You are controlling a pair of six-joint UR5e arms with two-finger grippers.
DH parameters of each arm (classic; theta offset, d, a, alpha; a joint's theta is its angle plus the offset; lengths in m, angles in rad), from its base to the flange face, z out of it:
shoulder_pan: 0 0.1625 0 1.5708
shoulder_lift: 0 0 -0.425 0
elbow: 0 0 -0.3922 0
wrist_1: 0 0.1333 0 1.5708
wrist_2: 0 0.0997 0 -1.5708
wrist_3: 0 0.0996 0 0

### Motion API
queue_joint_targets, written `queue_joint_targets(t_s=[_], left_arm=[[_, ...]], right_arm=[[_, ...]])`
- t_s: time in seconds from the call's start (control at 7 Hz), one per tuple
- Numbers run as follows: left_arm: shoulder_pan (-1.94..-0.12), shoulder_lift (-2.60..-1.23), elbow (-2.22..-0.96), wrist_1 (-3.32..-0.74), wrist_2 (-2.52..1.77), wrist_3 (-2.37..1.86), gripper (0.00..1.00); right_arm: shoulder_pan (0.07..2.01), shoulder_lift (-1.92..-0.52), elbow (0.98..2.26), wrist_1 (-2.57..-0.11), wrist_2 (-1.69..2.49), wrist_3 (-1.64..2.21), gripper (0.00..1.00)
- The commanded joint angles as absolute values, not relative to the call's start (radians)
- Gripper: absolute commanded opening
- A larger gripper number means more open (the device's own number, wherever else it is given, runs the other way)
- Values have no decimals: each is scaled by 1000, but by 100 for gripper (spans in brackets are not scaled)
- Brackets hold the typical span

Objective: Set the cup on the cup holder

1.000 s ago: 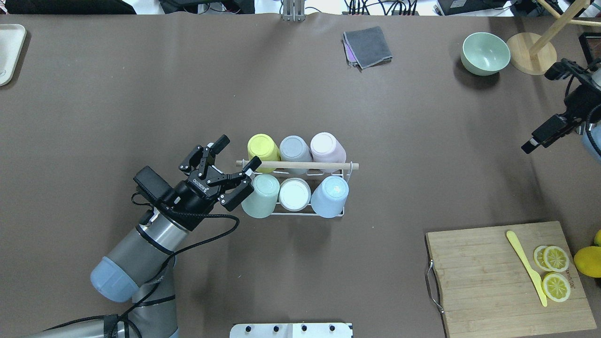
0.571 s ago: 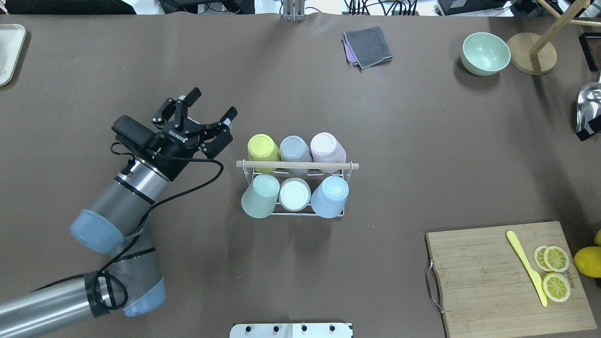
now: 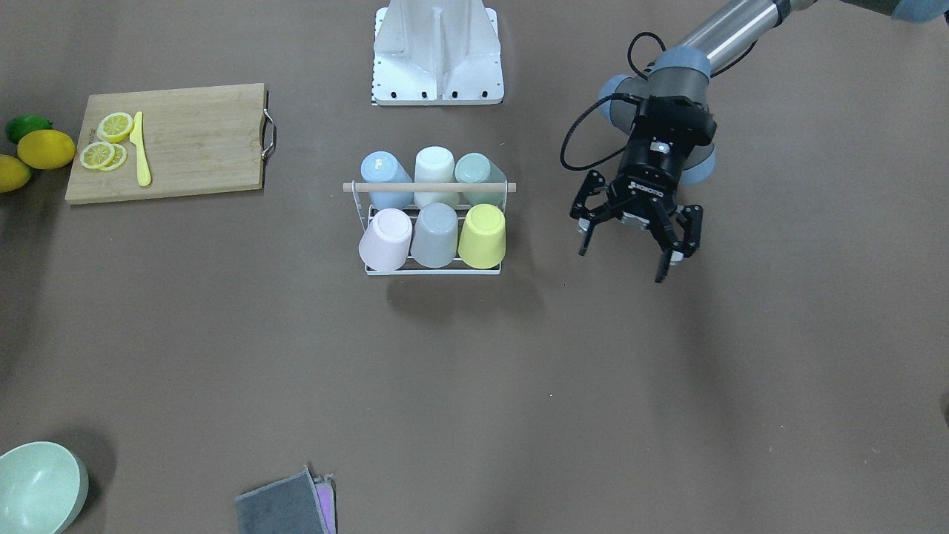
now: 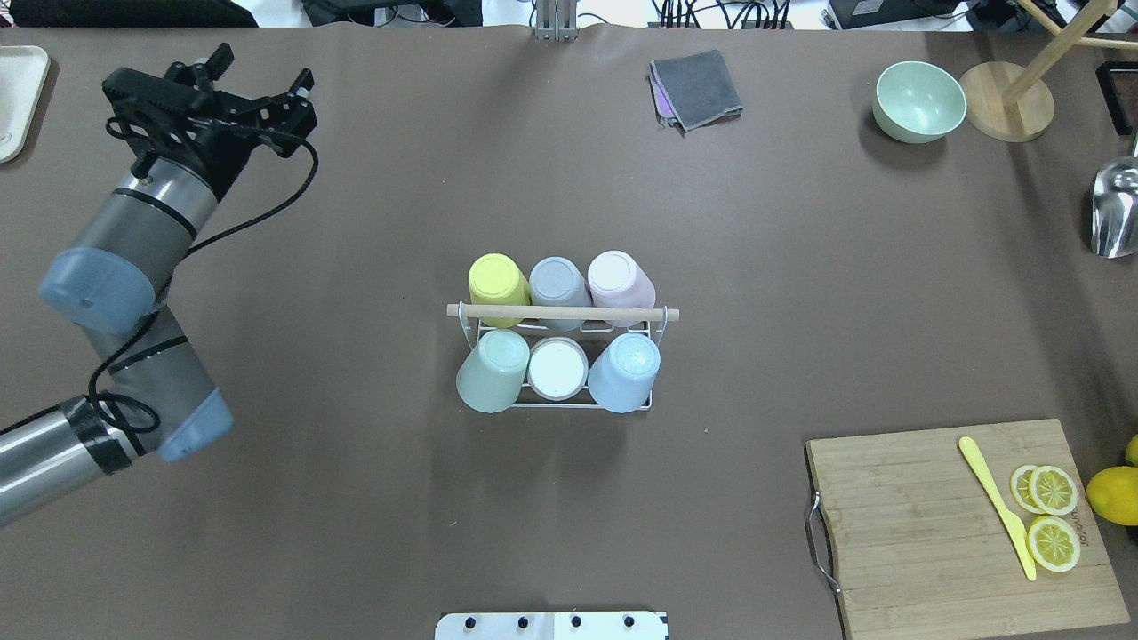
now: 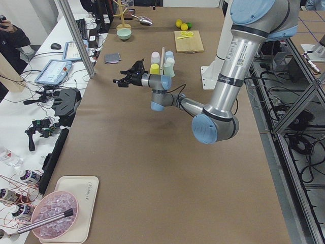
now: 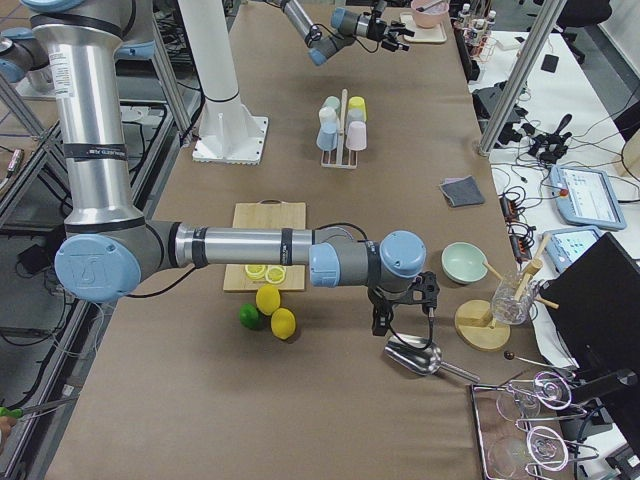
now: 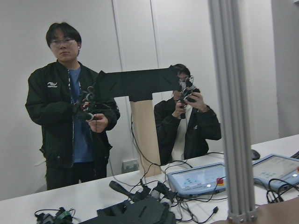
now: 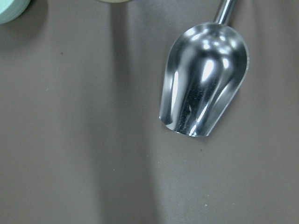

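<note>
The cup holder (image 4: 560, 313) is a white wire rack with a wooden dowel handle, standing mid-table; it also shows in the front view (image 3: 428, 188). Several upturned cups sit on its prongs: yellow (image 4: 498, 277), grey, pink, green (image 4: 492, 372), white and blue. My left gripper (image 4: 264, 69) is open and empty, well off to the rack's left and touching nothing; it shows open in the front view (image 3: 620, 265). My right gripper (image 6: 403, 303) shows only in the exterior right view, above a metal scoop (image 8: 204, 79); it is open.
A cutting board (image 4: 960, 524) with lemon slices and a yellow knife lies front right, with lemons (image 4: 1113, 494) beside it. A green bowl (image 4: 918, 100), a wooden stand (image 4: 1006, 100) and a grey cloth (image 4: 696, 89) are at the back. A white tray (image 4: 18, 98) is far left.
My left gripper, open throughout, has drawn away from the green cup on the rack to the far left corner. My right arm has left the overhead view, where a metal scoop now shows.
</note>
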State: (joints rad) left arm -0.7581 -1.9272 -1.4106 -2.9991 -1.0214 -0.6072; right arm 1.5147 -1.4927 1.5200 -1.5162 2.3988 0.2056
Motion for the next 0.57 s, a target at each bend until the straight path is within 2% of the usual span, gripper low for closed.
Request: queue_joint_targets(t_s=[0.0,0.29,0.43], left_arm=[[-1002,-1914,-1316,-2836,-1328,-667,98],[-1216,-1901,-1296,-2549,-1690,-655,98],[-1264,-1901,-1240,-2499,-1824,-612,98]], right_arm=[[1522,-1502,1578,-1526,2344,343,98],[1514,-1503,1624,-1526,2358,416,99],[1513,-1508,1624,-1526,2358,411,99]])
